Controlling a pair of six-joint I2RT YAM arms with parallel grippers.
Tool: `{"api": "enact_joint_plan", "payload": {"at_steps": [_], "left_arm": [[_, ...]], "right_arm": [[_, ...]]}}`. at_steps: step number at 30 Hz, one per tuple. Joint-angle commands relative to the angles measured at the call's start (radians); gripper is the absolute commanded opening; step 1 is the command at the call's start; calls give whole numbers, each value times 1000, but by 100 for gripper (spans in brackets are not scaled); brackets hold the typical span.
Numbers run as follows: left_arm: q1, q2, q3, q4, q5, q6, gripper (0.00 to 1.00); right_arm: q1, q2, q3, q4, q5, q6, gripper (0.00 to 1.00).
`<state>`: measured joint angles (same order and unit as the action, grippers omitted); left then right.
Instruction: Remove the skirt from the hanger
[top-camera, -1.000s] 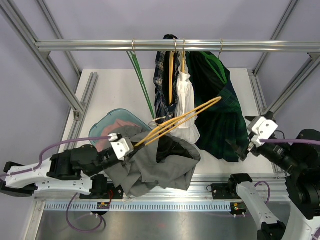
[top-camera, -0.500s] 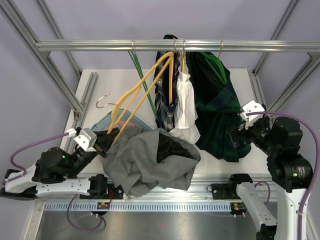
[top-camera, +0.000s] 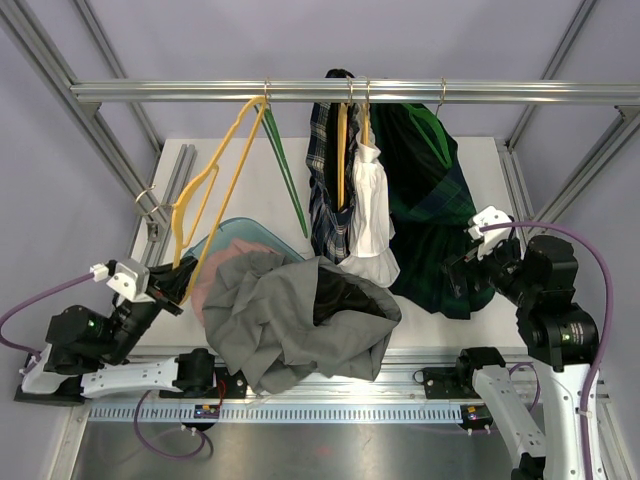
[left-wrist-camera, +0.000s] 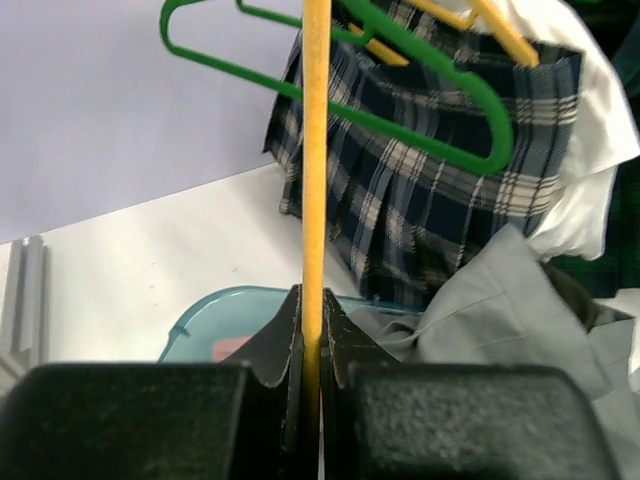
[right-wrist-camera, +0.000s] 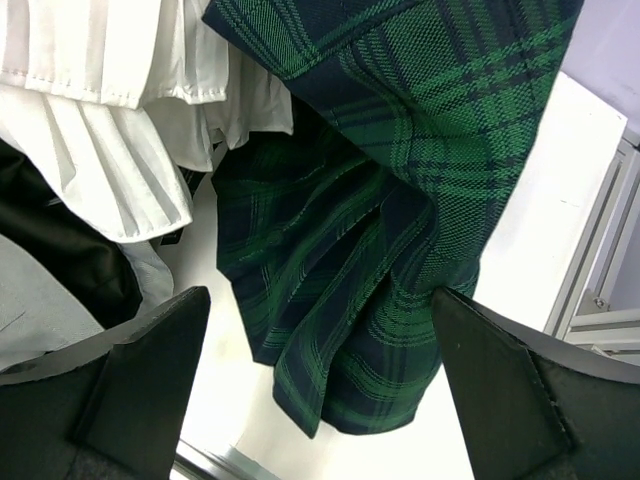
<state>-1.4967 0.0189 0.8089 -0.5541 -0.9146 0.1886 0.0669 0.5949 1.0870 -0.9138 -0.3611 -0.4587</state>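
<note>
Skirt (top-camera: 280, 330), grey, soft and floppy, lies heaped at the near edge of the worktop (top-camera: 485, 160), free of the yellow hanger (left-wrist-camera: 316, 150) my left gripper (left-wrist-camera: 316, 330) pinches tight; my right gripper (right-wrist-camera: 320, 295) gapes wide, and I judge a bunched fold the best hold

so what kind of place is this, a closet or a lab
Most likely a robotics lab rig staged as a wardrobe, not a real closet: a bare aluminium rail carries hung skirts over a white table, with a left arm and right arm bolted at its edge.
</note>
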Motion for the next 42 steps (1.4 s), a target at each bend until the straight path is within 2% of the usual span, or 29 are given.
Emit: {"api": "enact_joint_plan", "payload": {"at_steps": [1,6,14,16,17,19,20,27,32,35,37,38,42], "left_arm": [[0,-11,30,-118,-58,-23,0],[0,-39,42,-223,-130,-98,0],[0,-25,59,-222,-301,-156,0],[0,65,67,-214,-363,-184,0],[-2,100,76,-233,-425,-260,0],[-2,166,134,-289,-464,-349,0],[0,249,157,-318,-495,-441,0],[-2,560,383,-561,-546,-702,0],[15,612,420,-563,-488,-706,0],[96,630,405,-557,-410,-706,0],[202,644,371,-531,-350,-657,0],[290,651,357,-486,-278,-637,0],[505,681,312,-353,-77,-519,0]], "right_arm": [[-4,-10,-22,70,-30,20,100],[-6,-12,-48,87,-39,25,100],[-4,-20,-71,89,-58,20,100],[-6,-23,-75,89,-68,22,99],[-6,-24,-78,87,-75,22,99],[-4,-24,-81,89,-81,25,100],[-6,-30,-81,86,-84,26,100],[-6,-40,-90,79,-93,29,100],[-6,-56,-88,70,-99,29,100],[-6,-63,-91,70,-104,31,99],[-4,-64,-90,67,-107,32,99],[-4,-66,-90,66,-108,31,99],[-6,-75,-88,56,-107,23,99]]}}
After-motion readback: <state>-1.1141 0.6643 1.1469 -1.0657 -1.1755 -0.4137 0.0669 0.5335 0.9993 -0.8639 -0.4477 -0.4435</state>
